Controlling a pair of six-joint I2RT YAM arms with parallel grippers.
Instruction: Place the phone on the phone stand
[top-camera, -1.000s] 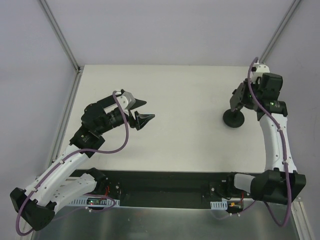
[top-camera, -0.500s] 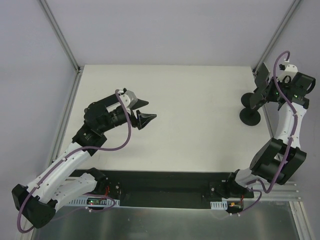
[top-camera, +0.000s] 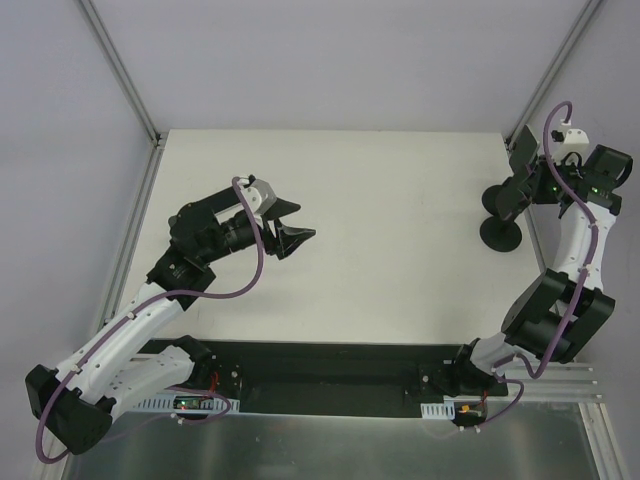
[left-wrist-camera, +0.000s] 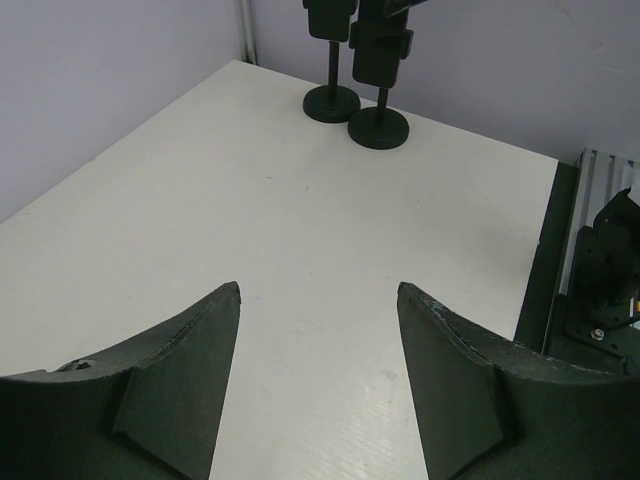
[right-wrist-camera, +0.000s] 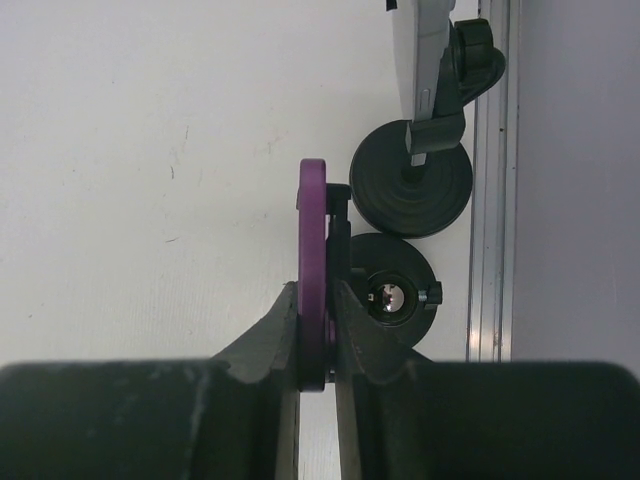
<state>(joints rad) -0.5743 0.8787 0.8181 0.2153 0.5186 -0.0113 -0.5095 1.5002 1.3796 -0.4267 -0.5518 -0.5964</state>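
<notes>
Plainly, above the worktop (top-camera: 380, 200) the left gripper (left-wrist-camera: 319, 290) gaped wide and empty. The right gripper (right-wrist-camera: 316, 300) pinched the phone (right-wrist-camera: 313, 230) edge-on, against the stand's holder. On so thin a hold it could twist, slip, or topple the stand.

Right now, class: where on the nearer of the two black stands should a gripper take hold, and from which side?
Probably its thin upright pole, just above the disc base, approached level from the open table side. The base lies flat and wide, and the second stand stands close behind.
</notes>
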